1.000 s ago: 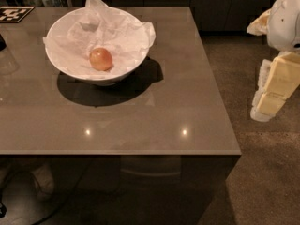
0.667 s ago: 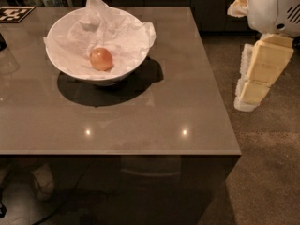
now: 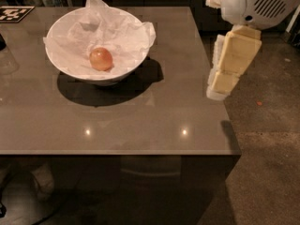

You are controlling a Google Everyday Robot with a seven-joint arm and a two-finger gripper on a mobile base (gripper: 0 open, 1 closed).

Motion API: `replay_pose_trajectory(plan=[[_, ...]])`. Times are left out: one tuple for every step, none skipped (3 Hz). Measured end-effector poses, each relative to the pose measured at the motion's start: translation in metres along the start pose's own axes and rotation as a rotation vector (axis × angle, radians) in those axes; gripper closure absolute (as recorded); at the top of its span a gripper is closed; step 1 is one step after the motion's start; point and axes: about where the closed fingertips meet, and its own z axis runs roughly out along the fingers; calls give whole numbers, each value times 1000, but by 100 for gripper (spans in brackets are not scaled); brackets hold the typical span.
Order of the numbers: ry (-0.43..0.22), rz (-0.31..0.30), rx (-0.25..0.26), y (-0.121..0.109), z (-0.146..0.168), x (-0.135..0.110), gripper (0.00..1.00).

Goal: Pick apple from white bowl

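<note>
The apple [image 3: 101, 59], small, orange-red and glossy, lies inside the white bowl [image 3: 65, 65] on crumpled white tissue paper. The bowl stands on the far left part of the grey table [image 3: 140, 121]. My gripper [image 3: 219, 89], cream-coloured under a white wrist housing, hangs pointing down over the table's right edge. It is well to the right of the bowl, apart from it, and holds nothing.
A black-and-white marker tag [image 3: 14, 13] lies at the table's far left corner. A dark object [image 3: 2, 42] shows at the left edge. Brown floor [image 3: 267, 163] lies to the right of the table. Dark cabinets stand behind.
The gripper has moved left, from off to the right of the table to over its right edge. The apple and bowl have not moved.
</note>
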Motion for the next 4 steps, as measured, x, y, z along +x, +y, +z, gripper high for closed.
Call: replay_pose_trajectory(plan=[[-31, -3, -9, -27, 11, -38, 0], [-36, -92, -34, -42, 15, -70, 0], [-36, -92, -34, -42, 15, -70, 0], [-47, -54, 4, -53, 17, -71, 0]])
